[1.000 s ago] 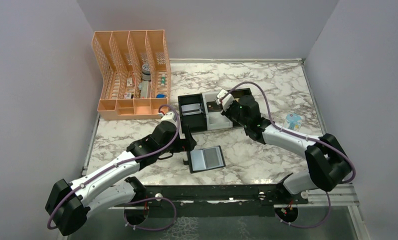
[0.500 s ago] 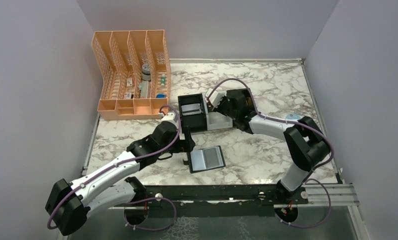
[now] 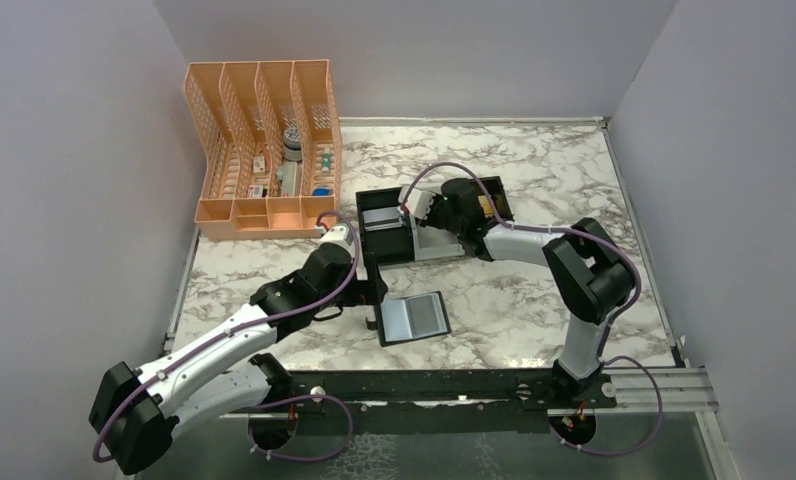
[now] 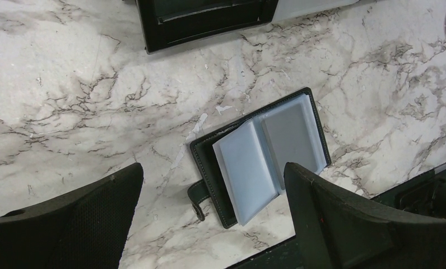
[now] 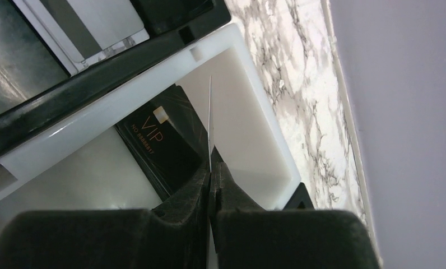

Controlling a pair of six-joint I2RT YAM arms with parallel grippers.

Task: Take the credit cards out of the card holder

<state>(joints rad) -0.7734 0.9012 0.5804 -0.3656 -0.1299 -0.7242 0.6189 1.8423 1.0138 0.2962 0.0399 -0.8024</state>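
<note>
This is a robotics lab test booth rather than a lived-in room. A left arm (image 3: 224,335) and a right arm (image 3: 584,270), both trailing purple cables (image 3: 444,168), are bolted to a black metal rail (image 3: 424,385) along the near edge of a marble-patterned counter (image 3: 534,310), and bare pale grey walls (image 3: 74,200) box it in on three sides. Only a few office-type goods sit on it: a peach plastic desk organiser (image 3: 259,150) at the back left, and a black tray (image 3: 384,225) just beside a white tray (image 3: 439,245) in the middle.

a peach mesh organizer (image 3: 264,150) holding small items stands at the marble table's (image 3: 554,160) far left; a black tray (image 3: 389,251) and a white tray (image 3: 434,246) sit touching mid-table.
</note>
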